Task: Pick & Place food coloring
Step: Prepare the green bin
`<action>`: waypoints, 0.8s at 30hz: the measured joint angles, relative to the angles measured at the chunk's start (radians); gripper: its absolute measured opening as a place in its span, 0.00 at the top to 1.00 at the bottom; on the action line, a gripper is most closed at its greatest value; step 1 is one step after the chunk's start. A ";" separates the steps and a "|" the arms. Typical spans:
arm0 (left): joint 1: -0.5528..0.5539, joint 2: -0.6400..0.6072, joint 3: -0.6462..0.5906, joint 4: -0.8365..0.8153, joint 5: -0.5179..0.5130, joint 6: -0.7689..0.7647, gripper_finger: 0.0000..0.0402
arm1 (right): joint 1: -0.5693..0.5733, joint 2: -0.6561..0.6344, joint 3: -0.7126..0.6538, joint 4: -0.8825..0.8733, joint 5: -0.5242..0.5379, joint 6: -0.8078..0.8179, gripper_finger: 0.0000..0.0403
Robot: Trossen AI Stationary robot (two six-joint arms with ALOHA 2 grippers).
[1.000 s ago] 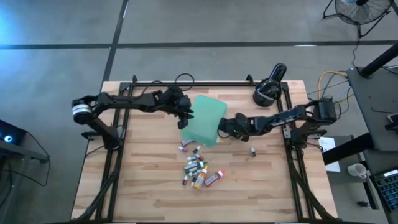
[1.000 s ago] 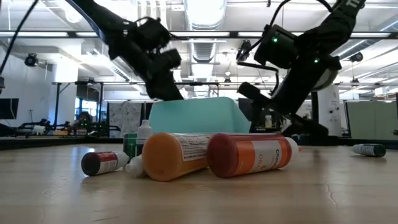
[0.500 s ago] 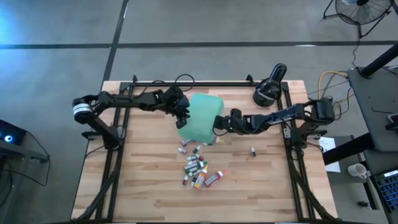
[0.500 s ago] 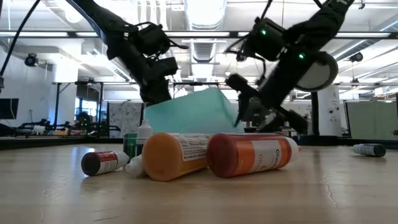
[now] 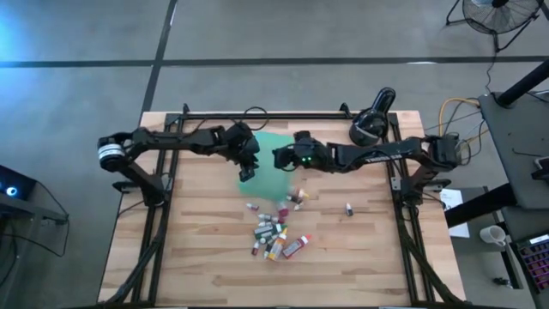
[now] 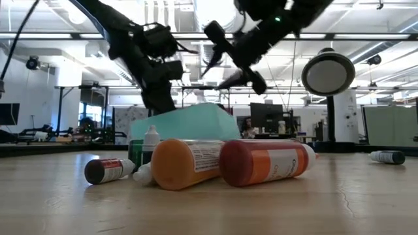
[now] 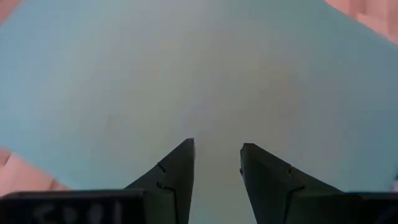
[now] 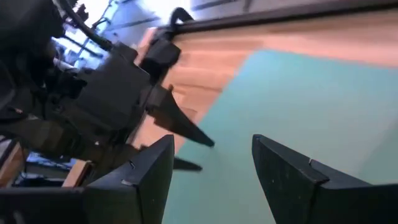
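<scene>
The table [image 5: 197,257] carries everything, and the largest thing at risk on it is the teal tray [image 5: 273,163], lying tilted near the middle with its far side raised in the low view; the left gripper [image 5: 246,165] is at its left edge, fingers partly apart, and whether they pinch the tray's wall I cannot tell, since the left wrist view shows only teal plastic ahead of the two fingers; if that hold is light, the tray could slip and drop flat, or slide toward the bottles; the right gripper [image 5: 280,156] hangs above the tray's upper right part with its jaws standing wide and nothing between them, and because the two grippers sit close together over the same tray, a careless reach by either arm could knock them into each other or shove the tray askew; the food coloring [image 5: 273,232] lies out on the wood in a loose heap nearer the front of the table than the tray, several bottles on their sides and touching, with one stray bottle [image 5: 349,208] apart to the right; round bottles on their sides will likely roll if the tray lands on them or a finger nudges the heap, and a pick into so tight a cluster may catch two at once or squirt one out sideways.
</scene>
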 joint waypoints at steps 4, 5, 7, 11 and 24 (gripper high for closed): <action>0.000 -0.024 0.000 -0.039 -0.079 0.004 0.73 | -0.004 0.061 0.117 -0.143 -0.011 -0.051 0.48; 0.000 -0.044 -0.001 -0.069 -0.119 0.011 0.73 | -0.003 0.072 0.142 -0.218 0.008 -0.014 0.48; 0.001 -0.080 -0.002 -0.107 -0.200 0.026 0.73 | -0.007 0.083 0.168 -0.362 0.023 0.024 0.48; 0.005 -0.181 -0.003 -0.157 -0.326 0.028 0.73 | -0.023 0.110 0.158 -0.443 -0.029 0.051 0.48; 0.082 -0.214 -0.223 -0.009 -0.272 -0.122 0.73 | -0.024 0.123 -0.015 -0.420 -0.055 0.401 0.48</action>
